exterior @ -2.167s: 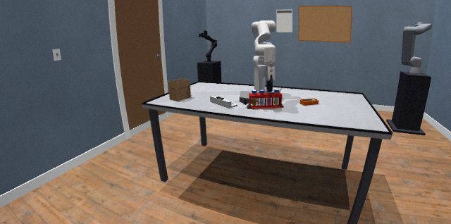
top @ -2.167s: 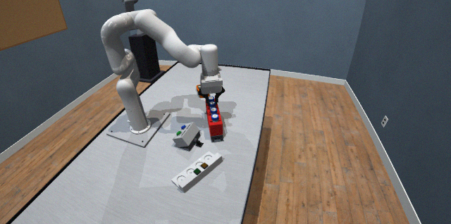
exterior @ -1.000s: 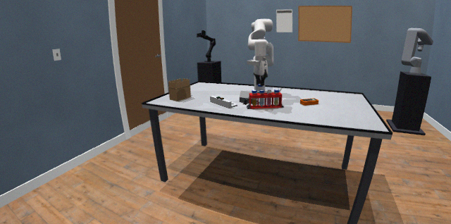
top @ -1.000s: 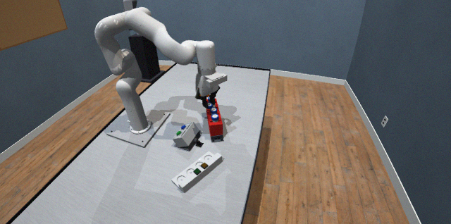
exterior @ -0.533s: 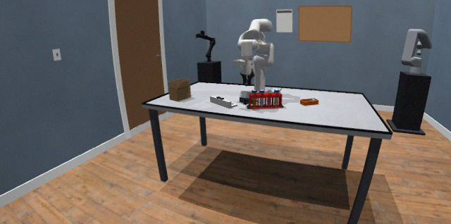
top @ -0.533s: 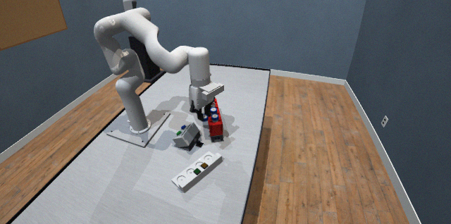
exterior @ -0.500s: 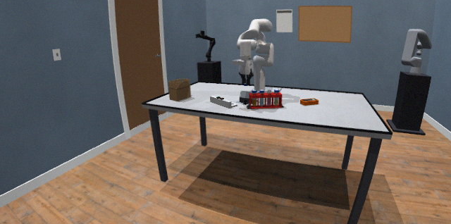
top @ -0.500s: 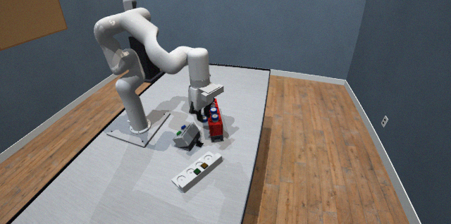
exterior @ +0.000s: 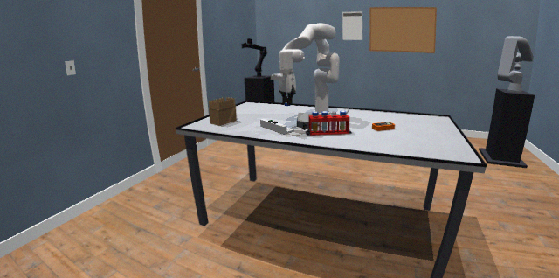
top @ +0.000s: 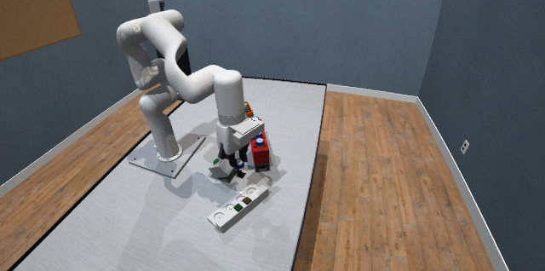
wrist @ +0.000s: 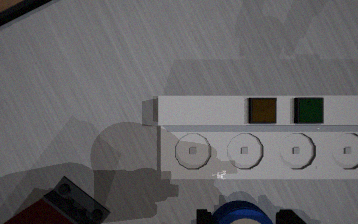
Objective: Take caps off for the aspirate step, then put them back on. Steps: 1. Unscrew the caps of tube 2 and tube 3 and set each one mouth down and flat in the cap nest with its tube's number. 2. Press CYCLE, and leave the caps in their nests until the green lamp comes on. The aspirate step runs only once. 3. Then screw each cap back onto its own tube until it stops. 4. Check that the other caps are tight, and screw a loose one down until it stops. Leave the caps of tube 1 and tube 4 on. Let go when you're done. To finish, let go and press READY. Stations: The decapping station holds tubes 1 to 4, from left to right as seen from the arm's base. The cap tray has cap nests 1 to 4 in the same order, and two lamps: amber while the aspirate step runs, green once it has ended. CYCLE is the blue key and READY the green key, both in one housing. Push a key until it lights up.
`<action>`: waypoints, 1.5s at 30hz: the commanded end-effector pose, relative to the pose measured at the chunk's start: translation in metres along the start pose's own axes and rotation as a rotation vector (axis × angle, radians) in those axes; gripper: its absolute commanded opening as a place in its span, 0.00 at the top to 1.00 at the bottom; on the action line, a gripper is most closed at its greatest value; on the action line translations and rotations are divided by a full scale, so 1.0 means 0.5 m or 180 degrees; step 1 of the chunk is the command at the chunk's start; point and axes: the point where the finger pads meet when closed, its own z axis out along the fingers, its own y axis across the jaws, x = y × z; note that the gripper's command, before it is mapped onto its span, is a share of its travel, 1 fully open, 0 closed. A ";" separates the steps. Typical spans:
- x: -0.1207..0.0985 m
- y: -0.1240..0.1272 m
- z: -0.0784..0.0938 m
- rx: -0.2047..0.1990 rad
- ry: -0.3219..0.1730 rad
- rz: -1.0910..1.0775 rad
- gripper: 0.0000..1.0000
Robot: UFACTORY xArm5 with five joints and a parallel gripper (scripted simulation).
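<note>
My gripper [top: 233,164] is shut on a blue cap [wrist: 237,212], which shows at the bottom edge of the wrist view between the two dark fingers. It hangs low over the table beside the grey key housing [top: 221,170], between the red tube rack [top: 260,152] and the white cap tray [top: 238,207]. In the wrist view the cap tray [wrist: 265,137] lies just ahead, with several round nests in a row; the nearest nests [wrist: 245,150] are all empty. Its amber lamp [wrist: 262,110] and green lamp [wrist: 308,110] both look dark. The number on the held cap is hidden.
One end of the red rack [wrist: 45,212] shows at the wrist view's lower left. An orange device [exterior: 383,126] lies right of the rack, and a cardboard box [exterior: 222,111] stands at the table's left corner. The arm's base plate [top: 163,158] sits behind.
</note>
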 end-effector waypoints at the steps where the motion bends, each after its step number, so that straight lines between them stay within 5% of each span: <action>1: 0.043 0.057 -0.002 0.0001 0.0006 -0.0006 1.00; 12: 0.049 0.066 -0.002 0.0000 0.0007 -0.0006 1.00; 39: 0.050 0.066 0.248 0.0000 0.0006 -0.0006 1.00; 45: 0.050 0.066 0.254 0.0000 0.0006 -0.0006 1.00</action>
